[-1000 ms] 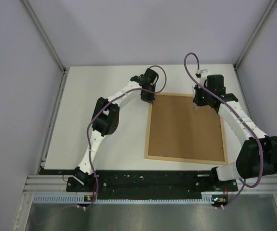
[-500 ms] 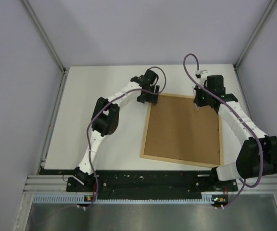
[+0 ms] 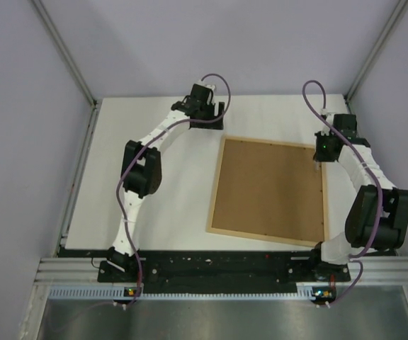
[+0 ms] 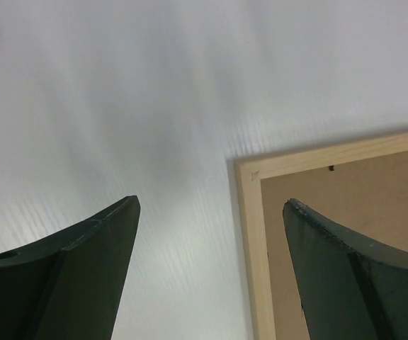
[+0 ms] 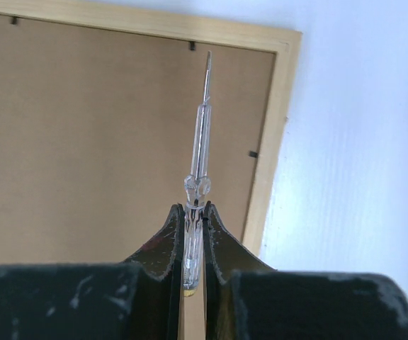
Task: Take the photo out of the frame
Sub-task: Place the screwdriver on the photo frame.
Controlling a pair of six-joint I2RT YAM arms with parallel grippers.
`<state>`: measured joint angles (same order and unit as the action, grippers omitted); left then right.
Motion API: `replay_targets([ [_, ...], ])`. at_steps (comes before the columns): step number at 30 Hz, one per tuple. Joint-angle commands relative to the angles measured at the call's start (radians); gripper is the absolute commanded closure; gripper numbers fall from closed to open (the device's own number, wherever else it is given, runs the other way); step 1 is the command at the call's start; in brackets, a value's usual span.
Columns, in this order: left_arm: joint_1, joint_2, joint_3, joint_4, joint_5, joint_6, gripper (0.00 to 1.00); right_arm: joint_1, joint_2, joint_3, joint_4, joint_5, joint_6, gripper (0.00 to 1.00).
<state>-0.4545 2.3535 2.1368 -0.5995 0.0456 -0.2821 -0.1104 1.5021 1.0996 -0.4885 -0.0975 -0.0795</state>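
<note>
L gripper hangs w/ jaws spread wide, nothing btwn them, over the bare white table just off the far-left corner of the frame. In its wrist view that corner sits btwn the two dark fingers, nearer the right one. R gripper is clenched on a thin clear-handled driver. The metal tip points at the frame's far rail, close to a small black tab; can't tell if it touches the board. A second tab sits by the right rail. R forearm runs alongside the frame's right edge, and the R wrist covers its far-right corner in the top view. Lilac walls on three sides, black rail at the near edge.

Frame lies flat on the right half of the table, brown back up, front face down & hidden. Looks nearly square from above, so long axis is prob left-right, not sure. It sits skewed: near-left corner sticks out further left than far-left one, and the far edge's right end is nearer the arms than its left end.
</note>
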Motion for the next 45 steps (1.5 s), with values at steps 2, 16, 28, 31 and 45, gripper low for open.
replay_targets([
  [2, -0.013, -0.037, -0.008, 0.208, 0.082, 0.05, 0.11, -0.029, -0.023, -0.021, -0.027, 0.132, -0.058, 1.0],
  [16, -0.024, 0.076, 0.052, 0.248, 0.082, 0.103, 0.11, -0.015, 0.061, -0.099, -0.038, 0.028, -0.08, 1.0],
  [28, -0.042, 0.093, 0.057, 0.247, 0.088, 0.118, 0.11, 0.043, 0.121, -0.109, -0.055, 0.065, -0.094, 0.57],
  [31, -0.044, 0.096, 0.052, 0.245, 0.091, 0.121, 0.11, 0.043, 0.078, -0.099, -0.062, 0.09, -0.097, 0.46],
  [45, -0.065, 0.09, 0.008, 0.236, 0.079, 0.199, 0.13, -0.017, 0.066, -0.049, -0.084, 0.292, -0.138, 0.52],
])
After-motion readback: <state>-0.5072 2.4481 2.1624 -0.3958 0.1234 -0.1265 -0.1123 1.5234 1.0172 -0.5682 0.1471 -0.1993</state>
